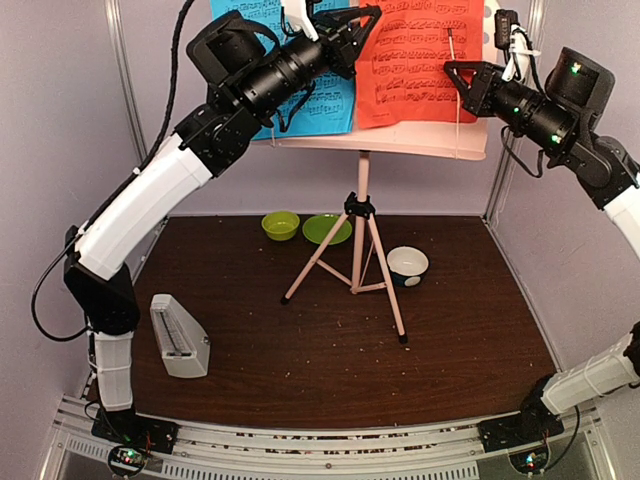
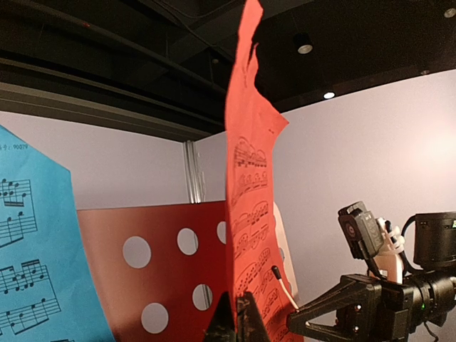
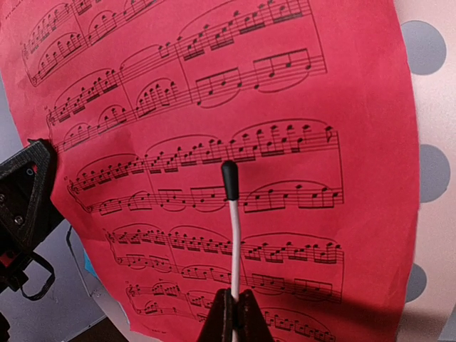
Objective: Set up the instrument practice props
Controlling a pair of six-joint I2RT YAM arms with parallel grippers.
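- Red sheet-music page [image 1: 420, 60], top external view: it stands against the right half of the pale pink music stand [image 1: 363, 180], whose tripod legs are planted mid-table. The blue page [image 1: 325, 112] fills the left half. The left gripper [image 1: 372, 18] is clenched on the red page's left edge. The right gripper [image 1: 452, 70] is clamped on a thin white rod [image 1: 456, 120] that crosses the page's right part. The white metronome [image 1: 180, 338] sits near left on the table [image 1: 300, 350], well apart from both grippers. A green bowl [image 1: 280, 225] and green plate [image 1: 326, 229] lie on the far side of the legs, and a small white bowl [image 1: 407, 265] lies just right of them.
- Left wrist view: the red page [image 2: 249, 199] is seen edge-on, rising from between the closed fingers of the left gripper [image 2: 235, 324] and bowing higher up. The perforated desk [image 2: 164, 278] and blue page [image 2: 35, 263] lie to the left, and the right gripper [image 2: 296, 317] is low on the right.
- Right wrist view: the black-tipped rod [image 3: 234, 242] runs up from the shut right gripper [image 3: 231, 317] across the red page [image 3: 214, 107]. Whether it touches the paper cannot be told.
- Handling, as judged: the page is light, limp and easily creased or torn, so a pinch at a corner or margin suits it. The rod looks slender and springy and is best held near its free end. The stand is probably top-heavy and easy to tip.
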